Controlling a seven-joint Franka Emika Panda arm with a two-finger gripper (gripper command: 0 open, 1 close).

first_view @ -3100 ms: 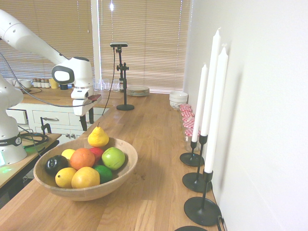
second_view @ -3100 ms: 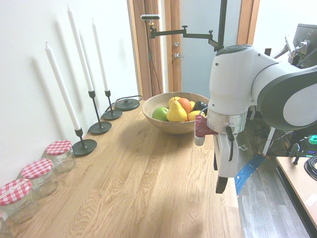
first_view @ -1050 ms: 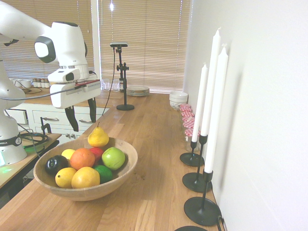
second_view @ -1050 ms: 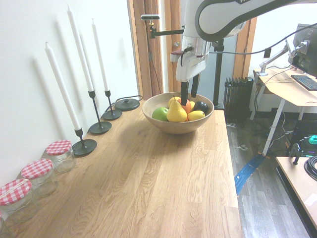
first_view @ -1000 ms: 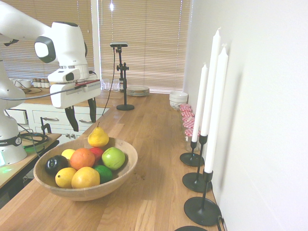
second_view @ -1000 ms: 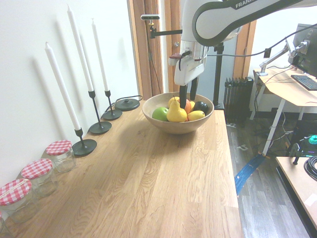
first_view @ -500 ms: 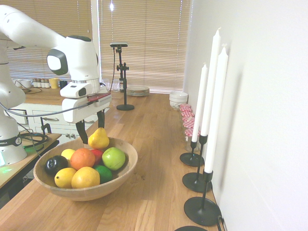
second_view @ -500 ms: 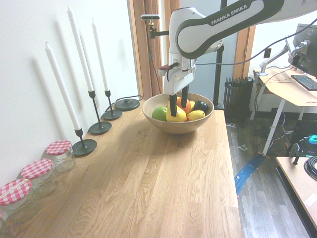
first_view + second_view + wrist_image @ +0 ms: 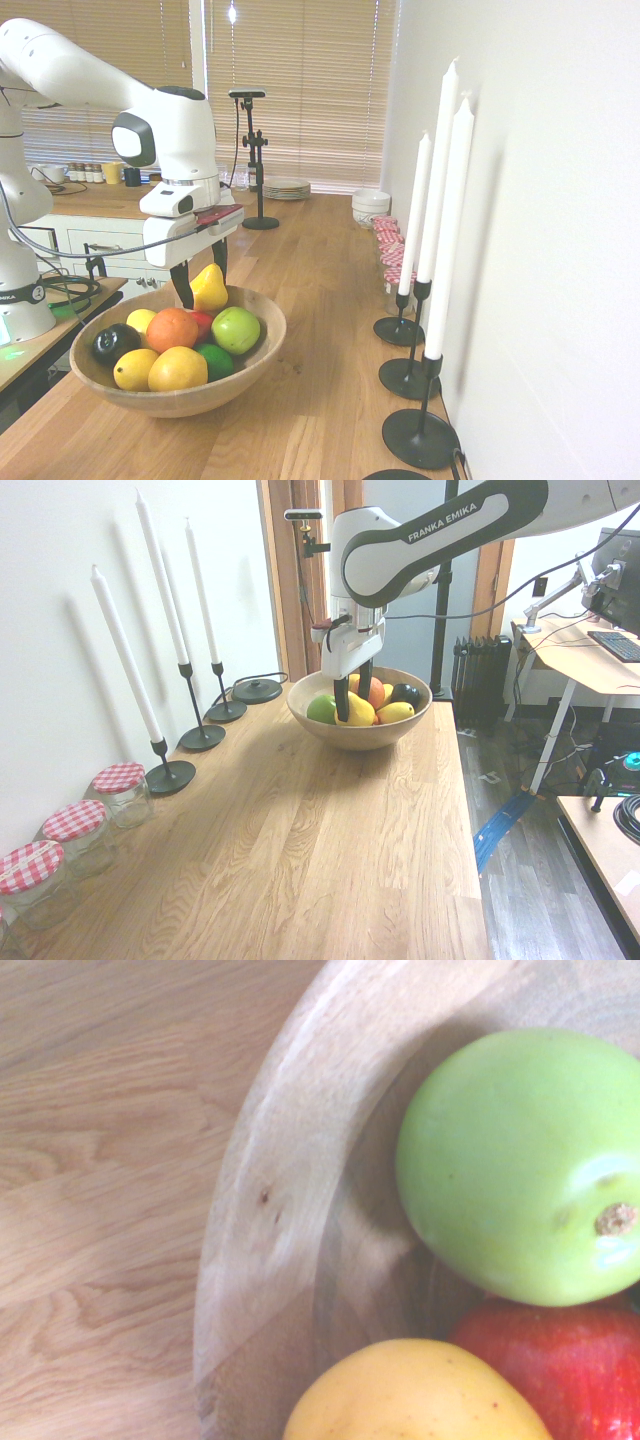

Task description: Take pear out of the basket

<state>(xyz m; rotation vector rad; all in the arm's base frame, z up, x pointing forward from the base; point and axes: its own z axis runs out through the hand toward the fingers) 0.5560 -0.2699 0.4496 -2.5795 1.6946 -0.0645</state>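
Your gripper (image 9: 205,291): one, two dark fingers standing apart, lowered to the pear from above; nothing clenched. Whether either finger touches the fruit, you cannot tell.
Your pear (image 9: 209,288): one, yellow, between the fingers, tilted, still inside the basket (image 9: 180,404), at the side towards the plates.
Beside it, in the same basket: one green apple (image 9: 236,330); one red fruit (image 9: 199,322), partly hidden; one orange (image 9: 172,330); one dark green fruit (image 9: 215,361); one blackish fruit (image 9: 115,342); three other yellow fruits (image 9: 178,369), two of them near the rim.
Your wrist view: part of the pear, the green apple and the red fruit, with the basket's pale rim curving past them.
Under the basket: one wooden counter (image 9: 290,850).
Along the wall, well apart from your gripper: three white candles (image 9: 128,655), upright in black holders (image 9: 170,776); a row of glass jars (image 9: 80,848) with red-checked lids.
Farther along the counter in the first exterior view: stacked white bowls (image 9: 371,205) and a stack of plates (image 9: 287,189).
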